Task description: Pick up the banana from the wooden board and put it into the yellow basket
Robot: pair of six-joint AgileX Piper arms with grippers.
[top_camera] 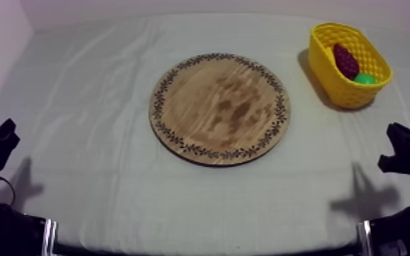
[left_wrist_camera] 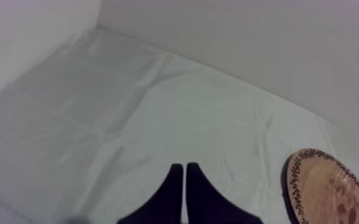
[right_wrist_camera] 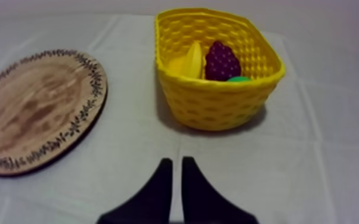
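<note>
Top: round wooden board with patterned rim (top_camera: 220,109) lies bare; yellow woven basket (top_camera: 327,65) right of board, holding purple grape bunch (top_camera: 346,60) | Left wrist: left gripper (left_wrist_camera: 185,170) left of board, fingers together on nothing | Right wrist: right gripper (right_wrist_camera: 173,162) right of board, fingers together; yellow toy banana (right_wrist_camera: 192,59) already in basket, likely light, stiff, slick, best pinched across its middle.

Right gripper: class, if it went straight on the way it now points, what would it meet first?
Probably the basket, at its near wall towards the board's side, after crossing bare cloth. The right gripper, shut, points past the board, not at it. Its height is unclear, so it might touch the cloth first.
</note>
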